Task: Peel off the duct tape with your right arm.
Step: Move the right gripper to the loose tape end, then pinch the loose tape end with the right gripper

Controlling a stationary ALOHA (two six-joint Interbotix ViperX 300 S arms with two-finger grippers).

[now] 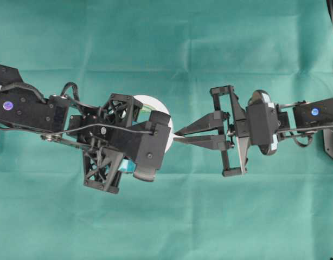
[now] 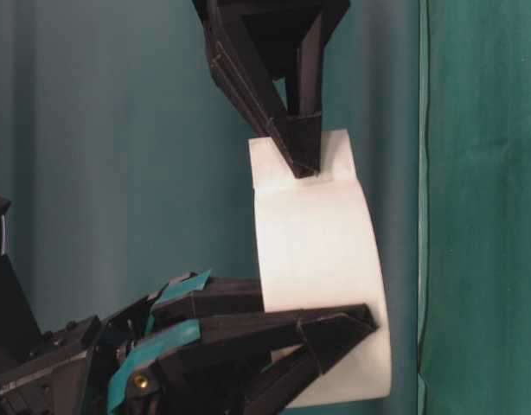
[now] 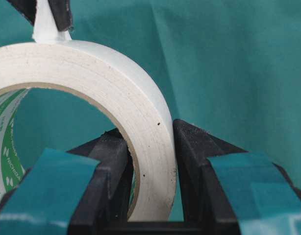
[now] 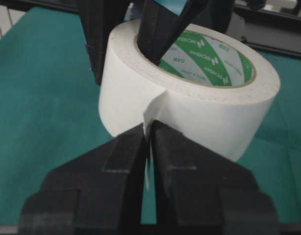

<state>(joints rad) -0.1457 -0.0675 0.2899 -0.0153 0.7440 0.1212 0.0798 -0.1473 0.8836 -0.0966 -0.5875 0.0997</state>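
Note:
The duct tape [image 1: 149, 103] is a white roll with a green-printed core [image 4: 209, 54], held off the green cloth. My left gripper [image 3: 150, 132] is shut on the roll's wall, one finger inside the ring and one outside. From the right, my right gripper [image 1: 177, 134] meets the roll's outer face with its pointed fingers together. It is shut on the loose white strip end [image 4: 147, 115], which stands out from the roll between the tips [image 2: 304, 164]. In the overhead view the left wrist housing hides most of the roll.
Green cloth [image 1: 166, 216] covers the whole table. A black stand [image 1: 332, 146] sits at the right edge. In the right wrist view a dark rail [image 4: 268, 24] runs along the far side behind the roll.

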